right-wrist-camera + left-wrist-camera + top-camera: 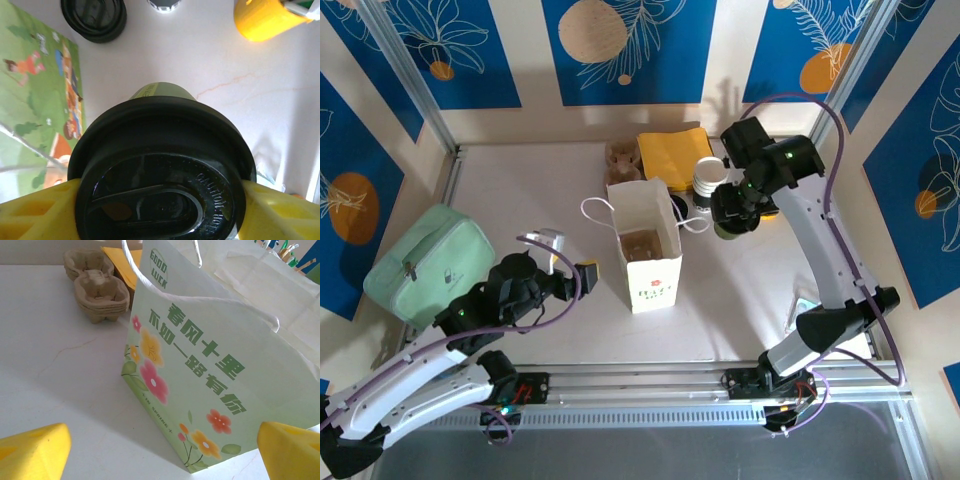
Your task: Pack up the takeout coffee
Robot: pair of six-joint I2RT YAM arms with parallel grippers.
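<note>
The takeout coffee (160,170) is a greenish paper cup with a round black lid, and it sits between the two yellow fingers (35,212) of my right gripper (160,210), which is part open around the lid's rim. From above, that right gripper (732,215) holds the coffee (724,232) just right of the open white paper bag (645,255). The cup's base is clear of the table. My left gripper (572,258) stands open, well above the table left of the bag (210,365), with yellow fingertips (32,455) apart and nothing between them.
A loose black lid (93,17) lies beyond the cup. A stack of white-rimmed cups (710,180), yellow napkins (675,155) and pulp cup carriers (100,290) stand behind the bag. A mint-green pouch (425,262) lies at the left. The bag's string handles (595,210) hang outward.
</note>
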